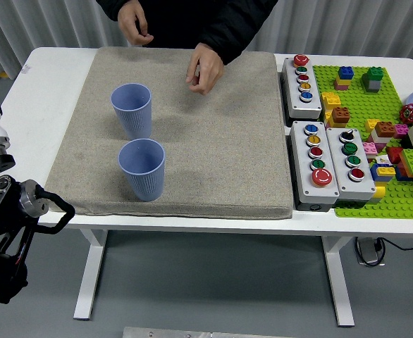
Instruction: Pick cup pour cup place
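Two blue ribbed cups stand upright on the grey mat (220, 141) at its left side: the far cup (132, 109) and the near cup (142, 169), one behind the other and a little apart. I cannot see anything inside either. My left arm (13, 211) rests at the picture's left edge, beside and below the table's near corner, well away from both cups. A person in dark sleeves leans in from the far side. One hand (205, 68) hovers over the mat's far middle, and the other hand (136, 28) is at the mat's far edge; both are loosely curled.
Three grey button boxes (301, 77) (314, 165) (350, 162) stand right of the mat. A green baseplate (354, 105) with several coloured bricks fills the table's right end. The white table (51, 77) shows bare left of the mat.
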Robot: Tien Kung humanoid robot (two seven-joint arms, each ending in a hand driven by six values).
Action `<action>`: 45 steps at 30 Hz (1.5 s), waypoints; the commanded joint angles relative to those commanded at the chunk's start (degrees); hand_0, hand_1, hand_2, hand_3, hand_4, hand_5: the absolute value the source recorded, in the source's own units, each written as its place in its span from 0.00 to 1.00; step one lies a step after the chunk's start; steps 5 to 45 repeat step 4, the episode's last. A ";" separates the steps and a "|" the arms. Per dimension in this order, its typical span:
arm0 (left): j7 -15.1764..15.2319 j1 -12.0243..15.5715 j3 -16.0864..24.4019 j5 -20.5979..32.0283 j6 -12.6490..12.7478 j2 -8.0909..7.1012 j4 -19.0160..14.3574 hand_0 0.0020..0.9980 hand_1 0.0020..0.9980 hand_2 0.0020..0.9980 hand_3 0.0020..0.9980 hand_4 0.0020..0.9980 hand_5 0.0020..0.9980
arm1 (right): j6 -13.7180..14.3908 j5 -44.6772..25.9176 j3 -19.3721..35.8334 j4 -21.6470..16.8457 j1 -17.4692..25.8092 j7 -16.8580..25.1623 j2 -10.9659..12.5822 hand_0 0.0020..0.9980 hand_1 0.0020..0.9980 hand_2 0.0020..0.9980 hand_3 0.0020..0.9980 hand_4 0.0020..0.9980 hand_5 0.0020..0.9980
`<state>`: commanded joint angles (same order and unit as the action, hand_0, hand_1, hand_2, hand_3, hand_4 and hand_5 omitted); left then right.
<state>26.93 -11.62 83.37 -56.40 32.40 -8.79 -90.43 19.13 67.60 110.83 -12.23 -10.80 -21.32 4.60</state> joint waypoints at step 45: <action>0.13 1.16 1.01 0.17 0.19 -0.29 -1.08 0.76 0.79 0.83 0.86 0.77 1.00 | 0.01 0.89 0.40 0.02 -0.60 -0.14 0.35 0.67 0.61 0.57 0.57 0.00 0.18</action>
